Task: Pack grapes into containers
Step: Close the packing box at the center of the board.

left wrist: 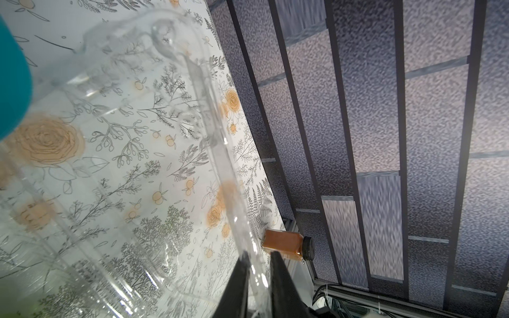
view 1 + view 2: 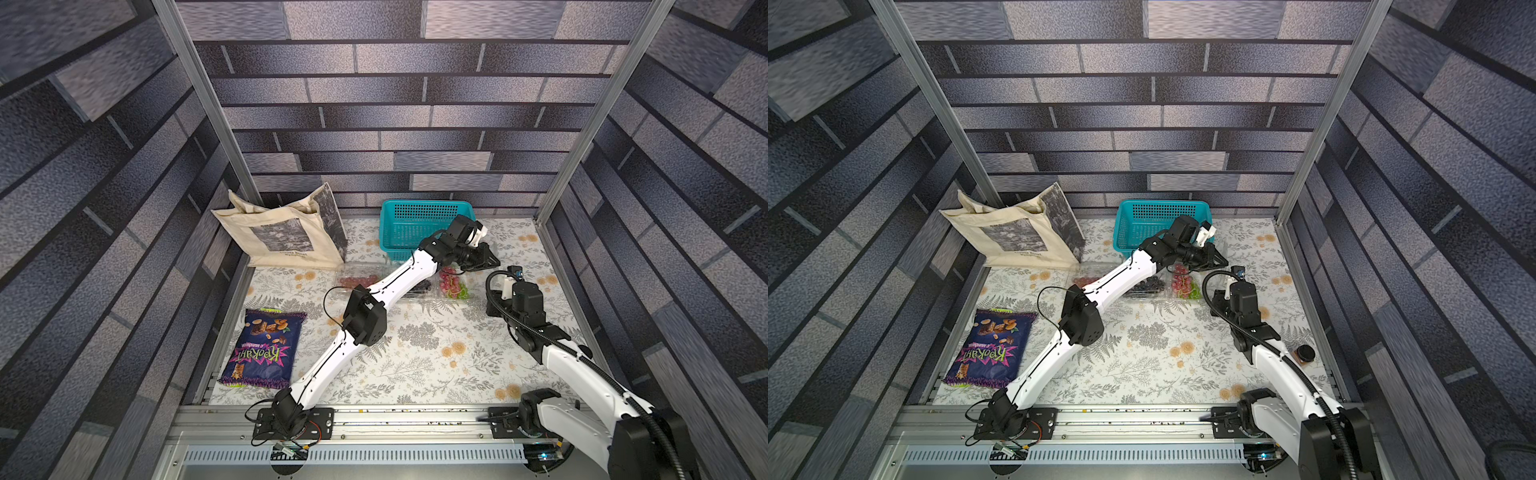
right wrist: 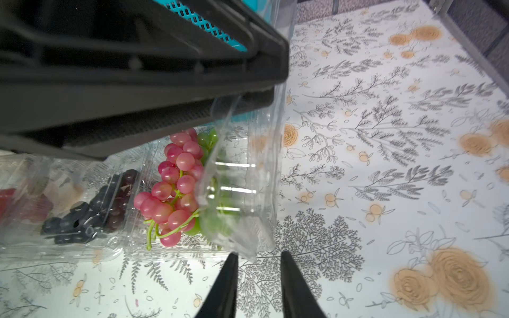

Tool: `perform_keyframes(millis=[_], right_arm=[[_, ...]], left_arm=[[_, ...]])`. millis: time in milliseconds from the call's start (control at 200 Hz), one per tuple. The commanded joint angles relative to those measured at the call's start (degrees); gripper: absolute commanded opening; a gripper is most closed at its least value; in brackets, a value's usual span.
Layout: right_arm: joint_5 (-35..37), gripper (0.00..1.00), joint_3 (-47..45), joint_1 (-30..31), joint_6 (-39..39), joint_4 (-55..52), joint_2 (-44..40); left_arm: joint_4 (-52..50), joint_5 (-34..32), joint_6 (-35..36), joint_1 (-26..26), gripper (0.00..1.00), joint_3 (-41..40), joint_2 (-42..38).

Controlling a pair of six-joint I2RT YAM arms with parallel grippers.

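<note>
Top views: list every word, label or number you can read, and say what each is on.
"Крокант": large letters, upside down from this camera, on the purple snack bag.
Small line beside that word on the same bag: too small to read.
Small print under the picture on the cloth bag: too blurred to read.
No other text is readable.

Both top views look steeply down from the near edge over the whole table (image 2: 415, 365), while each wrist camera faces the same clear container (image 3: 248, 176) close up.
</note>
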Motion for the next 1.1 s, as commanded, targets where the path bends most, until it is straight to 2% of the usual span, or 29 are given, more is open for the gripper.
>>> perform_keyframes(millis=[0,301,436,601,676,756,1092], right_arm=[[3.54,0.45,1.25,0.32,0.04,-2.24,-2.28],[13.45,0.81,1.36,0.15,1.47,-5.44,-7.89],[18.24,0.90,2.71,-1.10,2.72,-7.58,-8.18],[15.54,0.95,4.66,-6.78,5.05,-9.18,-10.02],[15.11,1.00,6.90,-9.69,5.36,-10.95,-9.23],[14.43,1.00,8.95,-12.10,5.55,-11.76,-7.44],[11.21,1.00,15.60,-14.93,5.26,-12.41,1.43]], left_arm=[[-2.21,0.43,2.25,0.73,0.18,0.10,-2.34],[-1.32,0.55,0.96,-0.09,0.18,0.06,-2.58],[0.24,0.52,-1.10,-0.53,0.18,0.10,-2.35],[2.57,-0.16,-3.50,-1.10,0.18,0.10,-2.06],[3.80,-0.53,-4.42,-1.38,0.18,0.26,-2.00],[3.51,-1.28,-4.52,-1.85,0.18,1.82,-1.42],[6.39,-2.90,-7.90,-4.76,0.18,3.18,-0.09]])
